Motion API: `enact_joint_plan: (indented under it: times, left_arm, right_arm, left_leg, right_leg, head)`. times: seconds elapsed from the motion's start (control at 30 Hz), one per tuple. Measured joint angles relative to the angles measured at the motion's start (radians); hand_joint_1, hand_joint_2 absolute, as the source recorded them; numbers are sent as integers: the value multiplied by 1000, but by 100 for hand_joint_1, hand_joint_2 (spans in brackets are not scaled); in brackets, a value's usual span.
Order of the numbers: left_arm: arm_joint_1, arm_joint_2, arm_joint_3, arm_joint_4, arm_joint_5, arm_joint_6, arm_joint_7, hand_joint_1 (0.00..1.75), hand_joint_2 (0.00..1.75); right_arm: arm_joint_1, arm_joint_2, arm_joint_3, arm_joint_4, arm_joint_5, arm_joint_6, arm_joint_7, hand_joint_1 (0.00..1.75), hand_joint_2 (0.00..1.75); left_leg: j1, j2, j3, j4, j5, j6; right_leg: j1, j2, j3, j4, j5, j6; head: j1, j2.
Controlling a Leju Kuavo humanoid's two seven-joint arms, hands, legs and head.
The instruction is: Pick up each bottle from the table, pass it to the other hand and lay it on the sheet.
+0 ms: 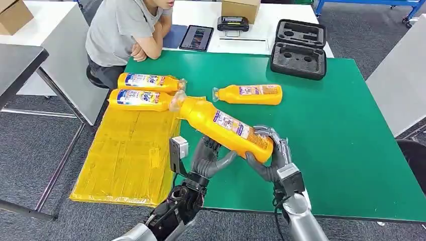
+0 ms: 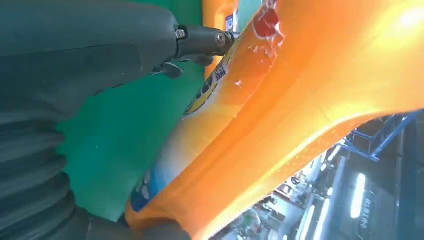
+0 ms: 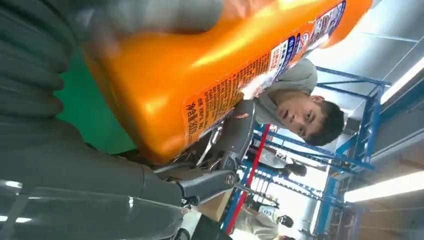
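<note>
Sheet [image 1: 125, 155], yellow, is seen draped over the left edge of the green worktop [image 1: 341, 140]. 2 bottles [image 1: 143, 90] are already laid at its far end, side by side and touching or nearly so, long axes across the view, caps toward the right. A 3rd lying bottle [image 1: 248, 94] rests on bare green well right of them, cap pointing left, not yet picked up.

Held bottle [image 1: 226, 128] is carried clear of the worktop between both hands. Its long axis runs diagonally: cap end up and left, over the far right corner of the sheet close to the 2 laid bottles; base end down and right. The left hand [image 1: 208, 158] sits under the middle of the body, fingers spread and cupped upward; in the left wrist view a fingertip lies against the label, but a firm hold cannot be told. The right hand [image 1: 271, 155] is wrapped round the base end, fingers over the top, thumb below, and appears to bear the load.

Judgement: handover right to left is in progress. The sheet lies left of both hands, nearer the left arm. The bottle's cap end already points that way, so a leftward carry by the left hand is called for once its fingers are pressed onto the body.
</note>
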Motion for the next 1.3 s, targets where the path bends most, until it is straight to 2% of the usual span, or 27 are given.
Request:
enact_joint_plan:
  times: [0.53,0.63,0.77,1.07,1.3]
  left_arm:
    - [-10,0,-16,13,107,-66,1,0,175]
    - [-13,0,-24,13,113,-65,1,0,175]
    - [-17,0,-30,13,118,-59,1,0,175]
    - [-21,0,-29,13,91,-50,1,0,175]
    - [-21,0,-20,13,61,-44,1,0,175]
  right_arm:
    - [15,0,0,0,-5,-7,0,112,175]
    - [17,0,0,-3,-6,-7,0,103,175]
    - [19,0,1,-11,-8,-7,0,106,175]
    - [38,0,2,-36,-13,-7,0,98,175]
    - [61,-5,1,-70,-19,-1,1,98,175]
  left_leg:
    - [0,0,0,0,0,0]
    - [0,0,0,0,0,0]
    - [0,0,0,0,0,0]
    - [0,0,0,0,0,0]
    - [0,0,0,0,0,0]
  right_leg:
    - [0,0,0,0,0,0]
    - [0,0,0,0,0,0]
    - [0,0,0,0,0,0]
    - [0,0,0,0,0,0]
    - [0,0,0,0,0,0]
  head:
    - [0,0]
    - [0,0]
    - [0,0]
    - [0,0]
    - [0,0]
